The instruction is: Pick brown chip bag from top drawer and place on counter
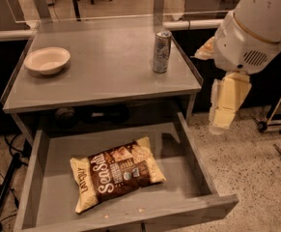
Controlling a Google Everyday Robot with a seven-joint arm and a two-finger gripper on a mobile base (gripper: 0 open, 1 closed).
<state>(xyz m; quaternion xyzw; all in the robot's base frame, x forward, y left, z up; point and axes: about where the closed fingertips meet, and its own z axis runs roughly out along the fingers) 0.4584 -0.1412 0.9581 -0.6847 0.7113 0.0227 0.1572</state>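
Top drawer (200, 163) stands pulled fully out under the counter (106, 76), filling the lower half of the view from abt 8 to 5 o'clock. Brown chip bag (116, 174) lies flat on the drawer floor at abt 6 o'clock, a bit left of drawer centre. It's turned diagonal w/ one cream end toward the front-left corner and the other toward the back right, "Sea Salt" print facing up, clear of all the drawer walls. A couple of pale crumbs (139, 210) sit just in front of it, nr the front panel. Gripper (222, 122) hangs at 3 o'clock, pointing down, off the right side of the table over the speckled floor (256, 178), outside the drawer and well apart from the bag; whether it's open or closed, can't tell. White arm (256, 28) bulks above it at abt 2 o'clock. On the counter: silver can (161, 51) upright at abt 12–1 o'clock nr the right edge, cream bowl (47, 60) at 10 o'clock nr the left edge, the two well apart
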